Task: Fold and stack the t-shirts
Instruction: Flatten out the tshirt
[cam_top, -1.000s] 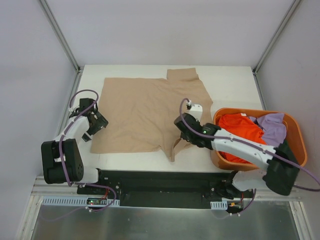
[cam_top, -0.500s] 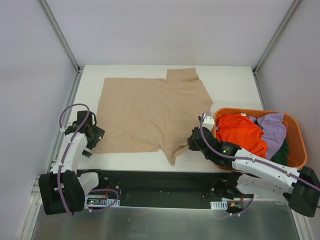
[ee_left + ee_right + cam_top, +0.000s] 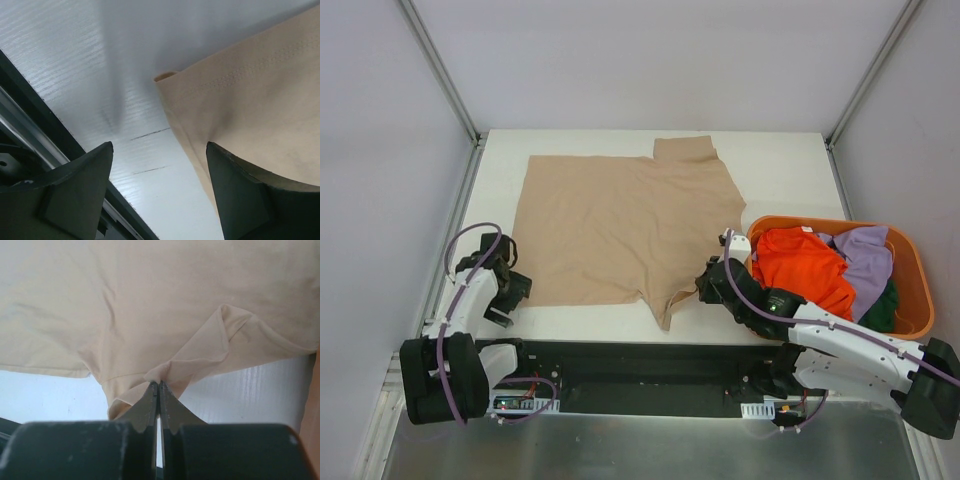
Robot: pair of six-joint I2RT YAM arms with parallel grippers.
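Note:
The tan t-shirt (image 3: 620, 225) lies spread flat on the white table. My right gripper (image 3: 708, 284) is shut on a pinched fold of its near right sleeve (image 3: 165, 371), low over the table. My left gripper (image 3: 512, 290) is open beside the shirt's near left corner (image 3: 170, 80), one fingertip (image 3: 235, 170) over the cloth, the other over bare table. The orange t-shirt (image 3: 803, 266), the lavender t-shirt (image 3: 866, 252) and the dark green t-shirt (image 3: 883, 305) lie bundled in the basket.
An orange plastic basket (image 3: 918, 290) stands at the table's right, close behind my right arm. The black base rail (image 3: 640, 365) runs along the table's near edge. Frame posts stand at the far corners.
My left gripper moved down toward the shirt's near left corner. My right gripper moved right and down with the sleeve, then barely shifted in the last half second.

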